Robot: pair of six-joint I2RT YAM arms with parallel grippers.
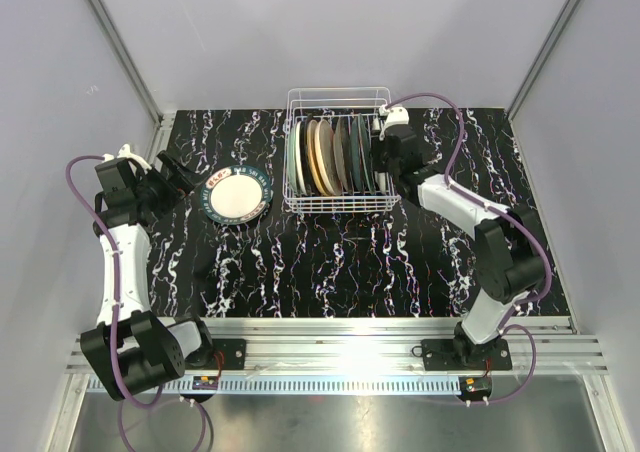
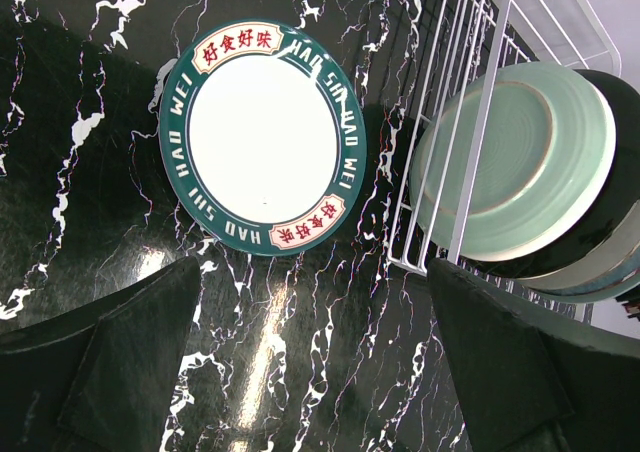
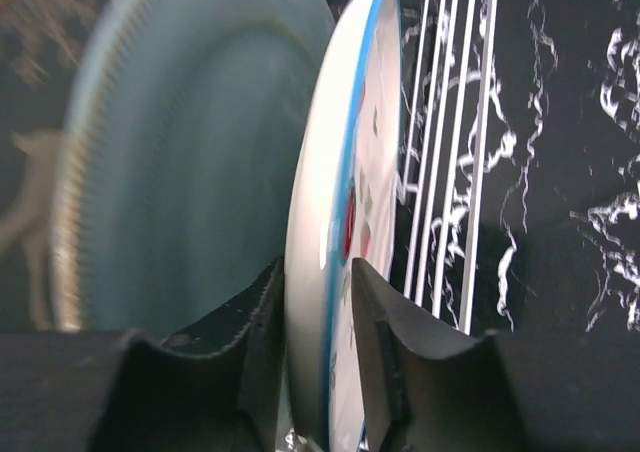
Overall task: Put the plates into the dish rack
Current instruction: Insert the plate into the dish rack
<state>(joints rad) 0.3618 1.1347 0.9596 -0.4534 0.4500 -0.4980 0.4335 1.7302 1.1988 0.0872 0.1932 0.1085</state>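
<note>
The white wire dish rack (image 1: 338,204) stands at the back middle with several plates on edge in it. My right gripper (image 1: 378,150) is at the rack's right end. In the right wrist view it (image 3: 316,312) is opening around the rim of a white plate with a blue edge (image 3: 352,162), which stands upright beside a teal plate (image 3: 190,172). A white plate with a dark green lettered rim (image 1: 238,196) lies flat on the table left of the rack. My left gripper (image 1: 176,177) is open and empty just left of that plate (image 2: 262,137).
The rack wall (image 2: 470,122) and a pale green plate (image 2: 515,157) show at the right of the left wrist view. The rack's right wires (image 3: 450,152) stand close beside the blue-edged plate. Grey walls enclose the black marbled table (image 1: 330,262).
</note>
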